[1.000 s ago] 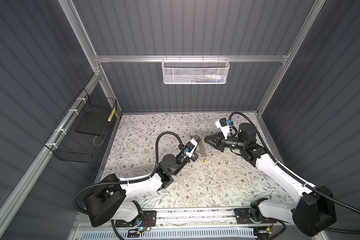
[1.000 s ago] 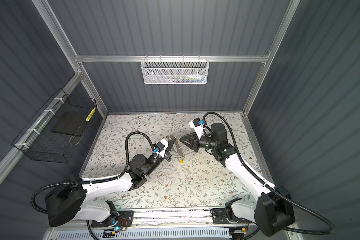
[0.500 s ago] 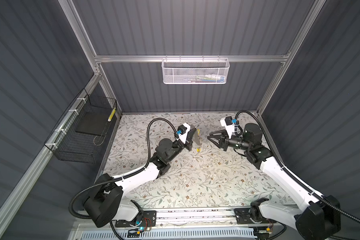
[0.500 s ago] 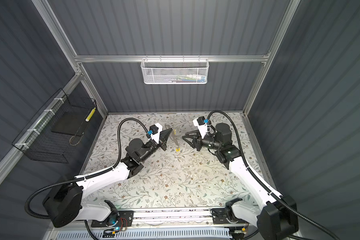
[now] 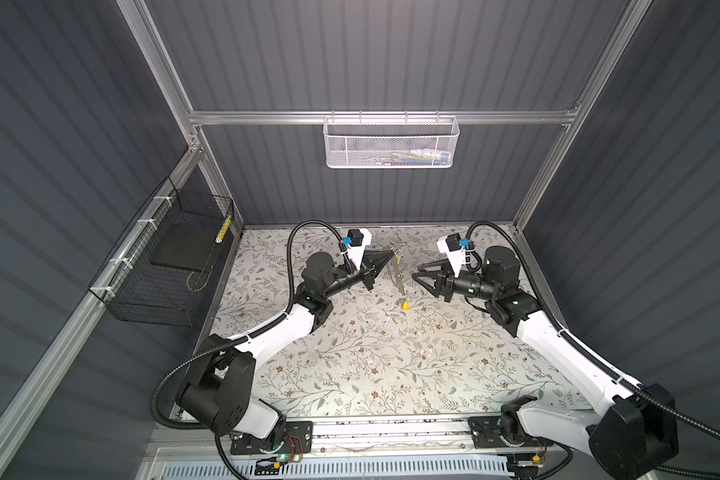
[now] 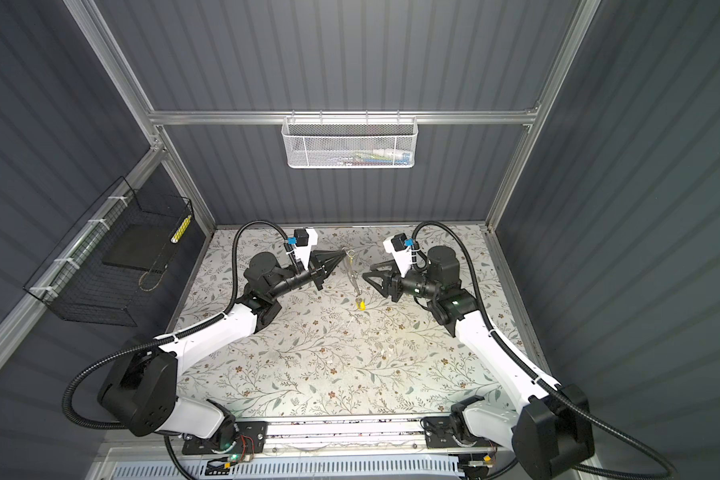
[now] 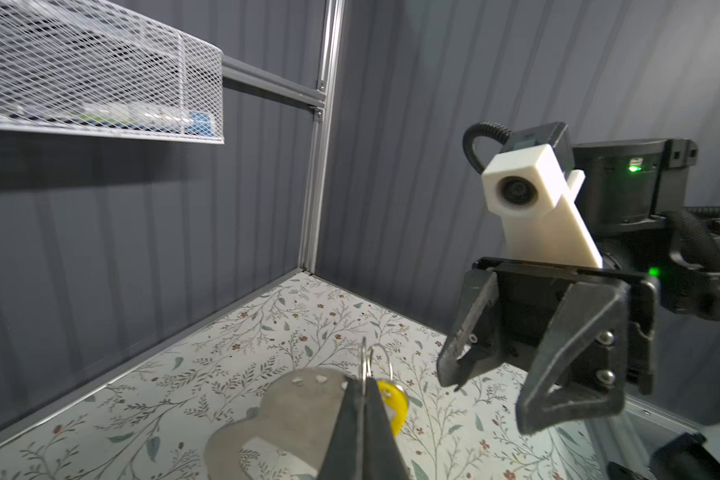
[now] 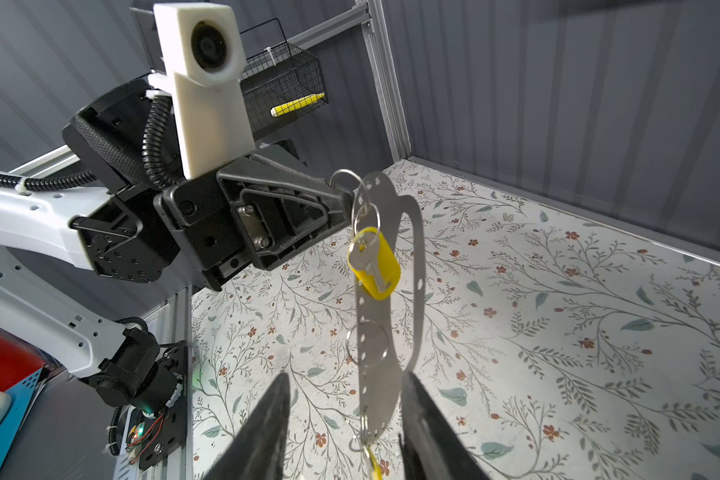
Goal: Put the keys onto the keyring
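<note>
Floral tabletop [image 5: 371, 365], grey ribbed walls all round, and the action has shifted toward the back wall. A second ago the two arms were nose to nose lower down over the mat, both on the hardware. Now they've split!

The left gripper [image 5: 386, 257] has swung up and back. Its jaws are pressed tight together on the top end of the keyring [image 5: 398, 276], right where a thin wire ring pokes out, as the left wrist view shows. The grey loop hangs straight down from that pinch, off the mat.

The right gripper [image 5: 415, 272] has let go but barely moved, still near the middle beside the loop. Its jaws are spread apart with nothing between them, and there is a clear gap to the loop in both top views.

Look at what's dangling. The upper key [image 8: 375, 262], yellow tag and silvery blade, swings from a wire ring near the top of the loop. The lower key [image 5: 404, 306] hangs off the bottom end. Whether it clears the mat, I can't tell from here.

So both keys ride along when one arm alone carries the loop. To my eye that says the threading is well along, and the job is close to done. The top ring still looks to need some work.
</note>
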